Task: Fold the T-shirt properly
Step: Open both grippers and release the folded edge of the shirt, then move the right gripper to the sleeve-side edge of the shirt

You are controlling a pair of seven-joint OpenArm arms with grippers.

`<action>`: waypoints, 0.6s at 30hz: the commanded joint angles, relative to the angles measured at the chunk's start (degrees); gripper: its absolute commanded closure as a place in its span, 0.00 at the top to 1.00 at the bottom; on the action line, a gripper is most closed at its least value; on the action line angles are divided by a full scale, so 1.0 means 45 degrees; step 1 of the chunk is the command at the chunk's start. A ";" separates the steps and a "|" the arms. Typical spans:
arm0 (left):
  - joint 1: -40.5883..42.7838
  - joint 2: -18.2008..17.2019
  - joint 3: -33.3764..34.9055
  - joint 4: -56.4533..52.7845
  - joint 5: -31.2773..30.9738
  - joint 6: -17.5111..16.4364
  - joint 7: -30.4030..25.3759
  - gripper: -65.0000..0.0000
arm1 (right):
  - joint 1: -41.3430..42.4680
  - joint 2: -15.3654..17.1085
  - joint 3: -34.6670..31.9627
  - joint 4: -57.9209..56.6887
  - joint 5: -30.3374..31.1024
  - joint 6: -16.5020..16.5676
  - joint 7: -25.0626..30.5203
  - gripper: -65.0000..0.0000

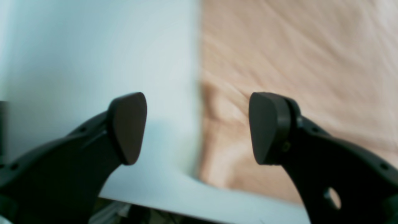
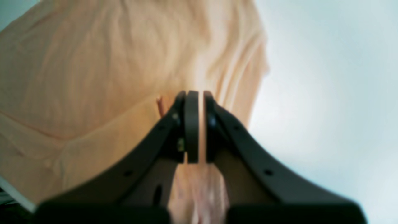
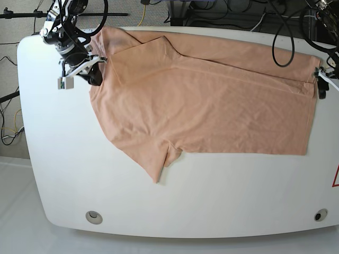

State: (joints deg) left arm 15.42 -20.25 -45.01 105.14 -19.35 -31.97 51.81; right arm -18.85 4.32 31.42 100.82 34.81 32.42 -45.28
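Note:
The peach T-shirt lies spread flat on the white table, collar end to the left and hem to the right, one sleeve pointing to the front. At the shirt's far left corner my right gripper is just starting to open above the T-shirt. The right wrist view shows that gripper with only a narrow empty gap between the pads. My left gripper stands open at the hem's right edge. In the left wrist view the left gripper straddles the edge of the T-shirt, holding nothing.
Cables and stands crowd the floor behind the table's back edge. Two round holes sit near the front corners, the left hole and the right hole. A red mark shows at the right edge.

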 commanded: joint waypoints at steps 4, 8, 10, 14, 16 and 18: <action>-0.0916 -0.0765 0.0069 -0.0674 0.0306 -0.0017 -0.0310 0.72 | 0.1093 0.0320 0.0041 -0.0005 0.0304 0.0072 0.0245 0.20; -0.1756 -0.1038 0.0479 -0.1827 0.1048 -0.0037 -0.0583 0.72 | 0.2031 0.0398 0.0100 -0.0611 0.0304 0.0072 -0.0498 0.50; -0.1991 -0.1136 0.0831 -0.2335 0.1400 -0.0037 -0.1013 0.72 | 0.2441 0.0633 0.0100 -0.1021 0.0304 0.0072 -0.0810 0.62; -0.2342 -0.1195 0.1359 -0.3233 0.2025 -0.0037 -0.2166 0.72 | 0.3144 0.0887 0.0041 -0.2018 0.0304 0.0091 -0.0986 0.73; -0.2499 -0.1195 0.1495 -0.3624 0.2259 -0.0037 -0.2635 0.72 | 0.3476 0.0945 0.0041 -0.2467 0.0304 0.0150 -0.0986 0.71; -0.2616 -0.1195 0.1632 -0.3976 0.2435 -0.0037 -0.3103 0.72 | 0.3769 0.1102 0.0022 -0.2838 0.0304 0.0169 -0.0986 0.69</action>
State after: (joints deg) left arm 4.71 -24.14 -37.60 88.05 -9.32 -32.73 40.40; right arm -3.66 8.12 31.48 88.84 34.96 32.62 -50.63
